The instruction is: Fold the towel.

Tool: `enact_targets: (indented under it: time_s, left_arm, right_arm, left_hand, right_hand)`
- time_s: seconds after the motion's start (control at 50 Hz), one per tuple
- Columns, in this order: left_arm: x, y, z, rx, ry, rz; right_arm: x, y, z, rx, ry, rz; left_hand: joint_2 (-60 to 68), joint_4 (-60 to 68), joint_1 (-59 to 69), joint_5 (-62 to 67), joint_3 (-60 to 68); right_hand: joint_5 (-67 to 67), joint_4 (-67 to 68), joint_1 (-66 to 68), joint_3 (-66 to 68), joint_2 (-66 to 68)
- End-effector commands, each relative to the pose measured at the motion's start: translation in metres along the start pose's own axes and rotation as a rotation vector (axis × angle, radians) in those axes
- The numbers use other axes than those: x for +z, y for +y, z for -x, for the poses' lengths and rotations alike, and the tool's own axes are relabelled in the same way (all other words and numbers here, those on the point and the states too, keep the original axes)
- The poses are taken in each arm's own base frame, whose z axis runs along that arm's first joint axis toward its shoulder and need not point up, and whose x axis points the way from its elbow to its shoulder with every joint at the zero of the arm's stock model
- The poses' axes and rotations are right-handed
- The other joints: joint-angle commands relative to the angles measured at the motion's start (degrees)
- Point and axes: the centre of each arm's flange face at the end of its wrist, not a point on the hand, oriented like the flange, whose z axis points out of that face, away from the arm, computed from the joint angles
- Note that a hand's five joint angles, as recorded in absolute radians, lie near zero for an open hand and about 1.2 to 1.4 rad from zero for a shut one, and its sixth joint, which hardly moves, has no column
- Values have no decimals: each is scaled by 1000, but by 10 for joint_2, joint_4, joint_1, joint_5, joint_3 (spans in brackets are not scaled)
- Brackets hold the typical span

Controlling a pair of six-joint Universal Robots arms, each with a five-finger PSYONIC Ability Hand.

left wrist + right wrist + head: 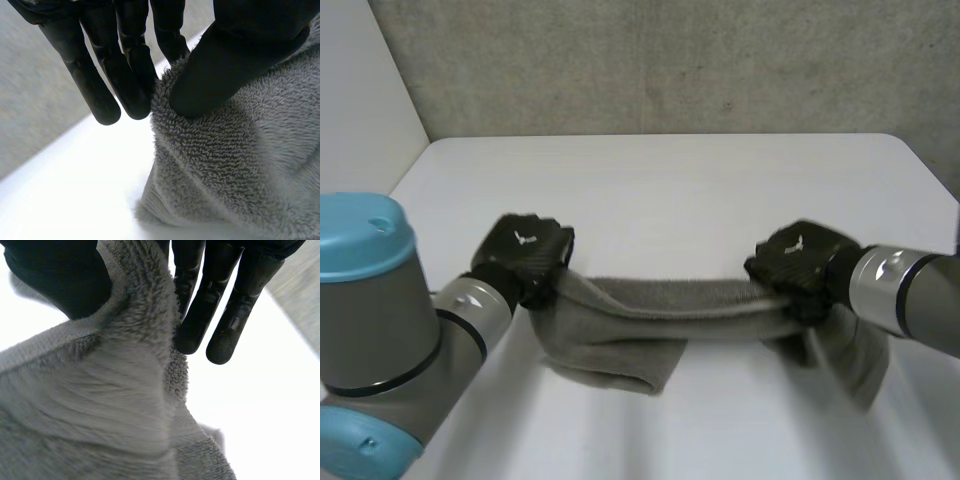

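The grey towel is stretched over the white tabletop, toward its six o'clock side. The left hand pinches the nine o'clock end between thumb and fingers. The right hand pinches the three o'clock end likewise, probably to keep the edge taut for folding.

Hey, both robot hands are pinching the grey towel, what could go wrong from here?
The left robot hand and right robot hand each pinch just a small bit of towel edge between thumb and fingers, so it might slip out. The towel hangs bunched and uneven below them, so the fold could land crooked.
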Motion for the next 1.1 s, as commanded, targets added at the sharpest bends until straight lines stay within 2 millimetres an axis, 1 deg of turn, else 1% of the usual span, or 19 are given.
enact_targets:
  time_s: [0.02, 0.12, 0.14, 0.16, 0.18, 0.2, 0.22, 0.26, 0.28, 0.36, 0.46, 0.5, 0.52, 0.56, 0.64, 0.68, 0.78, 0.88, 1.1]
  left_arm:
    - [38, 30, -1, -2, 27, 89]
    - [73, -5, 31, -10, -67, -40]
    - [83, -30, 45, -12, -108, -134]
    - [90, -62, 63, -16, -165, -270]
    - [90, -63, 63, -16, -165, -272]
    - [93, -97, 78, -12, -221, -424]
    - [92, -125, 89, -3, -272, -571]
    - [90, -146, 94, 9, -309, -703]
    - [80, -171, 101, 20, -354, -853]
    - [49, -208, 110, 25, -418, -1066]
    - [50, -183, 105, 18, -391, -960]
    - [60, -148, 92, 9, -344, -814]
    - [60, -148, 92, 9, -344, -813]
    - [66, -101, 79, -2, -300, -635]
    - [70, -55, 62, -7, -250, -476]
    - [78, -1, 42, -14, -190, -308]
    - [75, 52, 11, 1, -106, -139]
    - [65, 63, -11, 70, -42, -82]
    - [48, 43, -9, 96, -46, -121]
  right_arm:
    - [36, 15, -5, -48, -33, 67]
    - [55, -24, -50, -85, 166, -86]
    - [57, -50, -70, -85, 289, -201]
    - [57, -50, -71, -85, 290, -202]
    - [53, -78, -91, -77, 423, -342]
    - [44, -103, -113, -58, 559, -495]
    - [44, -103, -113, -58, 560, -496]
    - [17, -139, -140, -41, 748, -776]
    - [17, -139, -140, -41, 749, -777]
    - [-2, -150, -141, -65, 801, -887]
    - [12, -135, -121, -62, 622, -770]
    - [21, -125, -111, -50, 541, -708]
    - [32, -114, -102, -36, 466, -650]
    - [42, -103, -93, -23, 388, -595]
    - [74, -63, -64, 5, 234, -415]
    - [89, -43, -50, 11, 178, -339]
    - [122, 10, -12, 35, 41, -151]
    - [134, 44, 10, 89, -46, -29]
    - [96, 38, -17, 321, 38, -65]
  left_hand:
    - [103, 103, 124, 110, 104]
    - [103, 103, 124, 110, 104]
    - [103, 103, 124, 110, 104]
    - [103, 103, 124, 110, 104]
    - [103, 103, 124, 110, 104]
    - [103, 103, 124, 110, 104]
    - [103, 103, 124, 110, 104]
    - [103, 103, 124, 110, 104]
    - [103, 103, 124, 110, 104]
    - [103, 103, 124, 110, 104]
    - [103, 103, 124, 110, 104]
    - [103, 103, 124, 110, 104]
    - [103, 103, 124, 110, 104]
    - [103, 103, 124, 110, 104]
    - [103, 103, 124, 110, 104]
    - [103, 103, 124, 110, 104]
    - [103, 103, 124, 110, 104]
    - [103, 103, 124, 110, 104]
    - [103, 103, 124, 110, 104]
  right_hand:
    - [150, 118, 252, 121, 132]
    - [150, 118, 252, 121, 132]
    - [150, 118, 252, 121, 132]
    - [150, 118, 252, 121, 132]
    - [150, 118, 252, 121, 132]
    - [150, 118, 252, 121, 132]
    - [150, 118, 252, 121, 132]
    - [150, 118, 252, 121, 132]
    - [150, 118, 252, 121, 132]
    - [150, 118, 252, 121, 132]
    - [150, 118, 252, 121, 132]
    - [150, 118, 252, 121, 132]
    - [150, 118, 252, 121, 132]
    - [150, 118, 252, 121, 132]
    - [150, 118, 252, 121, 132]
    - [150, 118, 252, 121, 132]
    - [150, 118, 252, 121, 132]
    - [58, 26, 160, 29, 40]
    - [-271, -303, -170, -301, -289]
